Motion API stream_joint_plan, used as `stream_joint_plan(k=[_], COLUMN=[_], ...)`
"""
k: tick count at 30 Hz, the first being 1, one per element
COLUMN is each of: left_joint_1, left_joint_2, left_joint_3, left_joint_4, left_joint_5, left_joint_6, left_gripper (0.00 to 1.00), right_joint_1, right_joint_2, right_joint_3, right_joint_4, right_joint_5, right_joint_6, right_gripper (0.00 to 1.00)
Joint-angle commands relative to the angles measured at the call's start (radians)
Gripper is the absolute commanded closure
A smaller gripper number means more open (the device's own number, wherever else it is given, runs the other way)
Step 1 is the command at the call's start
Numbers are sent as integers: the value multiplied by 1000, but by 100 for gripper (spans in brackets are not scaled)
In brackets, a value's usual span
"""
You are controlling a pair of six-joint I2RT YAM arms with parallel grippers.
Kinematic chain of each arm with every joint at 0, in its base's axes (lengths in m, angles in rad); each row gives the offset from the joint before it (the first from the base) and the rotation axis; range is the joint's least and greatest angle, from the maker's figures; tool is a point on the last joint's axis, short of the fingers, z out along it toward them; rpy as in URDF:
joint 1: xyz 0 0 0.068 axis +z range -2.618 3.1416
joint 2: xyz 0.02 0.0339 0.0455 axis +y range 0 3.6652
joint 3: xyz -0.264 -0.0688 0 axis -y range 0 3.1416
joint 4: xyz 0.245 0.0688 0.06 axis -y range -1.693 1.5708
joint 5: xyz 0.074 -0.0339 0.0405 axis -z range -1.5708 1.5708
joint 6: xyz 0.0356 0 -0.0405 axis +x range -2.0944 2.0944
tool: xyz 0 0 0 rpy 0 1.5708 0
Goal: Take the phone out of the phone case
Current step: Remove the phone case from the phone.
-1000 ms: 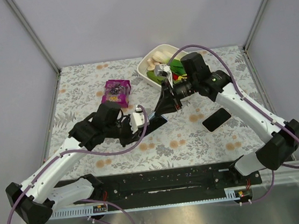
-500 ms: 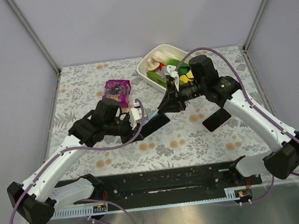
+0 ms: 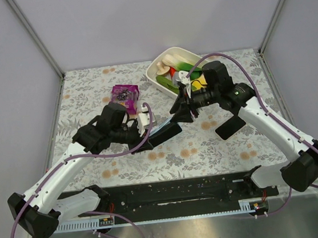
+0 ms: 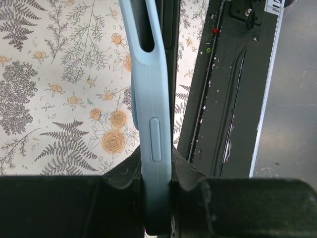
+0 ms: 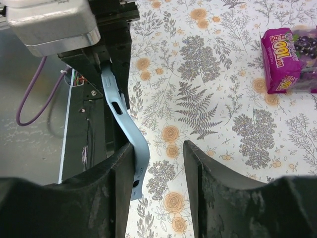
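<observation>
**Right fingers spread; case held by the left gripper alone**

Since a second ago the right gripper (image 5: pixel 158 148) has spread its fingers. The case (image 5: pixel 121 109), which it then pinched, has sunk from a steep tilt to a shallower one. Those fingers now stand apart. The free end of the case lies close along the inner face of one finger (contact cannot be judged), and the other finger is well clear.

The left gripper (image 4: pixel 156 171) is clamped on the opposite end of the case, which shows edge-on in the left wrist view. A side button lies just beyond the pads. The case is light blue and bowed along its length. It hangs above the table (image 3: pixel 87 92) near the centre, spanning the gap between the two grippers.

The phone (image 3: pixel 230 127), a black slab, is still at the case, held with it by the left gripper. Another black slab lies flat on the table beside the right arm, well apart from the case. Farther out, a purple snack pack (image 3: pixel 124 96) sits behind the left gripper. A white tray (image 3: pixel 155 76) of coloured items stands at the rear, just behind the right gripper.
</observation>
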Motion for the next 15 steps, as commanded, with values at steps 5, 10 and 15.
stream_joint_plan(k=[5, 10, 15], left_joint_1=[4, 4, 4], left_joint_2=[-18, -19, -22], left_joint_3=[126, 118, 118], left_joint_4=[277, 283, 294], left_joint_5=[81, 74, 64], left_joint_6=[4, 5, 1], left_gripper=[100, 100, 100], right_joint_1=[16, 22, 30], right_joint_2=[57, 84, 120], right_joint_3=[-25, -22, -10], right_joint_4=[-53, -56, -63], right_joint_5=[-115, -191, -273], right_joint_6=[63, 82, 99], right_gripper=[42, 42, 67])
